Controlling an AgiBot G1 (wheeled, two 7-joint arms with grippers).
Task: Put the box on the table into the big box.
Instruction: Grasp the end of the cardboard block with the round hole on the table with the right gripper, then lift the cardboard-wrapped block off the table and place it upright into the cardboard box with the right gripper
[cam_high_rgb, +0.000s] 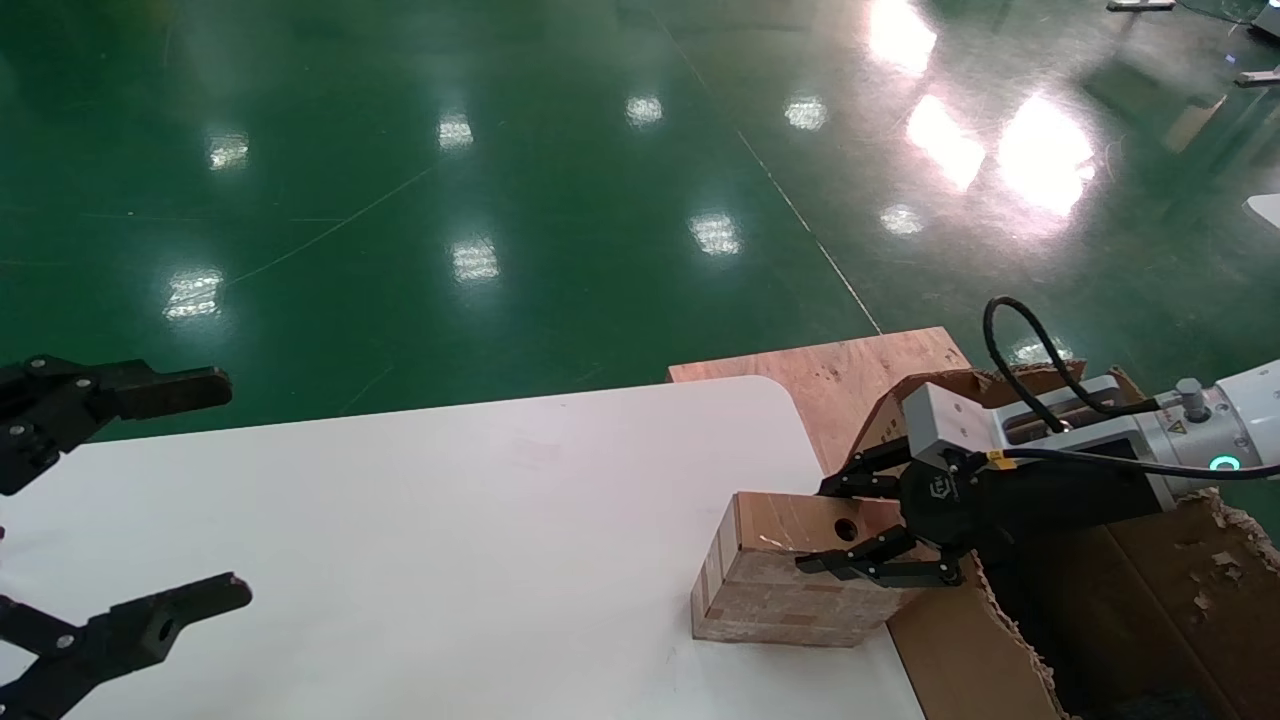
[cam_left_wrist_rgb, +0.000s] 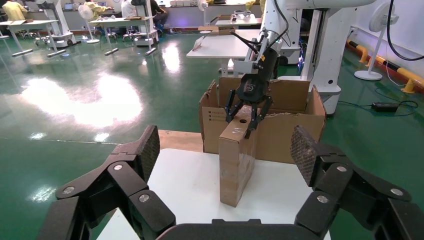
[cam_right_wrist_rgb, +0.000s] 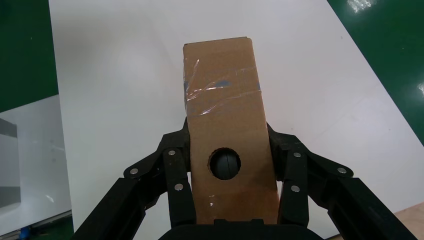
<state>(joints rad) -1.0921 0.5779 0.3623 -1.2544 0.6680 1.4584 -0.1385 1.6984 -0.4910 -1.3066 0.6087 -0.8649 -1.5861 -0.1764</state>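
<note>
The box (cam_high_rgb: 790, 580) stands on its long edge near the right edge of the white table (cam_high_rgb: 450, 520), its top face with the round hole facing up. My right gripper (cam_high_rgb: 812, 527) reaches in from over the big box (cam_high_rgb: 960, 650) and is closing on the box, one finger at each broad side. In the right wrist view both fingers (cam_right_wrist_rgb: 180, 165) lie close to the box (cam_right_wrist_rgb: 225, 115), which rests on the table (cam_right_wrist_rgb: 115, 75). The left wrist view shows the box (cam_left_wrist_rgb: 237, 155) in front of the big box (cam_left_wrist_rgb: 285, 135). My left gripper (cam_high_rgb: 190, 495) hovers open at the table's left end.
A bare plywood board (cam_high_rgb: 830, 370) lies behind the table's rounded corner, under the big box. The big box's ragged flap (cam_high_rgb: 1180, 570) spreads toward the right. Shiny green floor (cam_high_rgb: 500, 200) surrounds the table. More tables stand far off (cam_left_wrist_rgb: 120, 22).
</note>
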